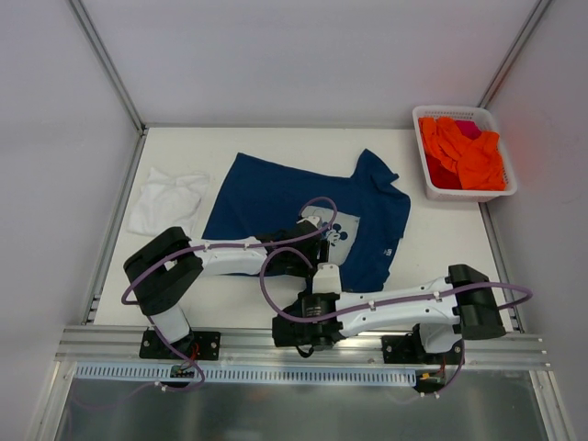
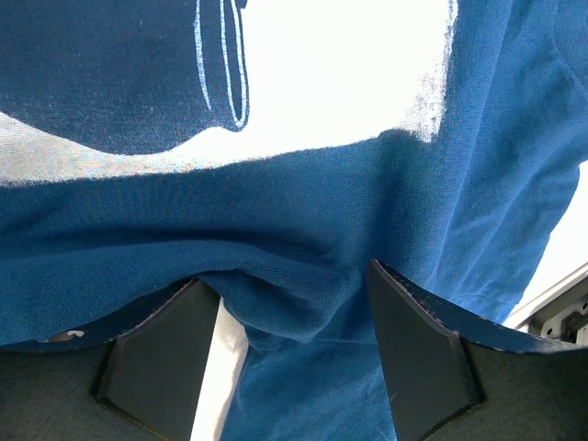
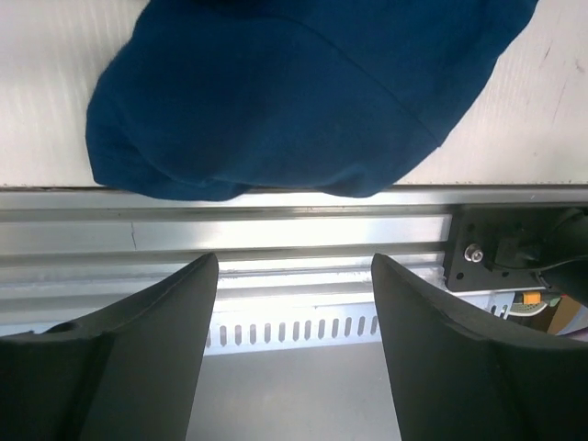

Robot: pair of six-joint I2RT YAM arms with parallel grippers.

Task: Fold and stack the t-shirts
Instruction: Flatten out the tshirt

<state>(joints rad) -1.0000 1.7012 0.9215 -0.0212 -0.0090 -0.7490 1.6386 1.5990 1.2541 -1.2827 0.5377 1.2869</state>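
Navy t-shirt (image 1: 276,197) is lying spread, print side up, across the middle of the table (image 1: 450,239). One sleeve is pointing toward 1 o'clock. The white t-shirt (image 1: 165,200) is sitting crumpled at 10 o'clock, near the navy one but apart from it, and not yet folded.

Left gripper (image 2: 289,285) is working at the shirt's 6 o'clock edge, just below the pale print (image 1: 342,234). Its jaws are standing apart and pressing down into the cloth, so a ridge of navy fabric is bulging up between the fingers (image 2: 423,358). It is already part shut on the cloth. I am reading this as a pinch under way, since gathering a ridge gives the fingers something to bite.

Right gripper (image 3: 292,260) is hanging released with nothing between its jaws, over the aluminium rail (image 3: 276,230) at 6 o'clock. A rounded lobe of navy cloth is reaching the table edge just ahead of it — probably its own pick point, so that both hands can lift one side together.

Basket (image 1: 423,152) of orange cloth (image 1: 469,152) is standing at 2 o'clock, well apart from the work.

Progress: I am judging the first fold as only beginning.
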